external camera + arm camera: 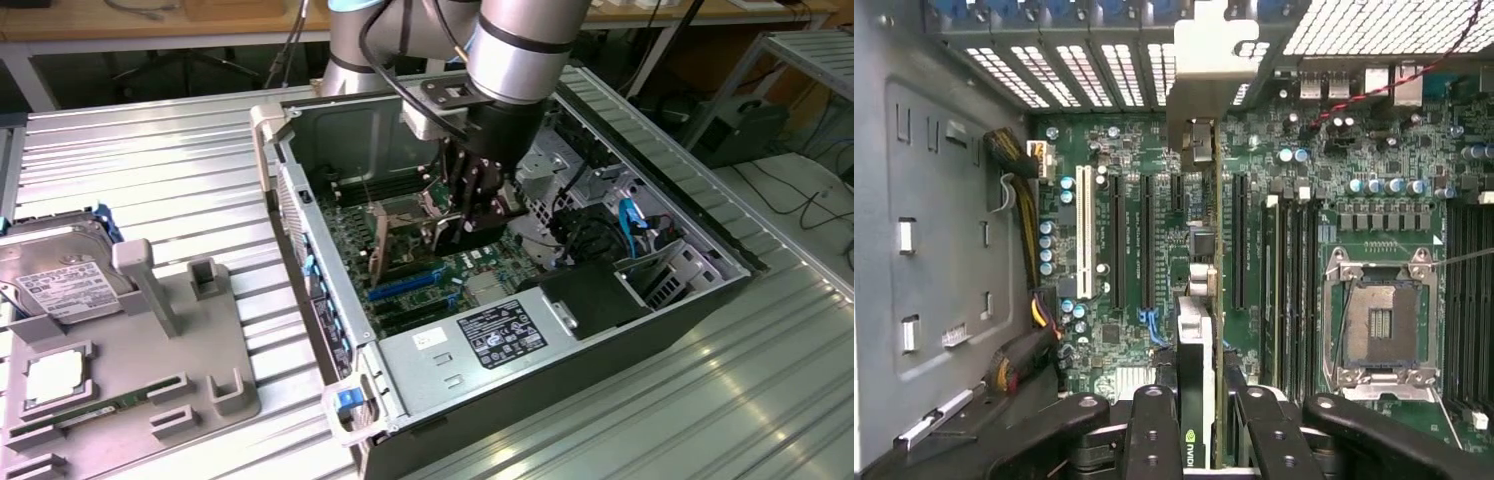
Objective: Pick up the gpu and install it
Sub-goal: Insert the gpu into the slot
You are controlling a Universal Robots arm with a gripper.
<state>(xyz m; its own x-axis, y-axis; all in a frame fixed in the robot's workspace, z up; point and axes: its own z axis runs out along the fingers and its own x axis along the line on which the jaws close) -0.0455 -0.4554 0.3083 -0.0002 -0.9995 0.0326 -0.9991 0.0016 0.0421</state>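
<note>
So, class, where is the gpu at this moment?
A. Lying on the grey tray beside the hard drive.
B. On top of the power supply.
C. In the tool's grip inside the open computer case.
C: the tool clamps the gpu edge-on over the motherboard.

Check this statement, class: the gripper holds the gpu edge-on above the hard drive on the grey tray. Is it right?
No. The gripper holds the gpu edge-on above the motherboard inside the open computer case, not above the hard drive; the wrist view shows it.
</note>
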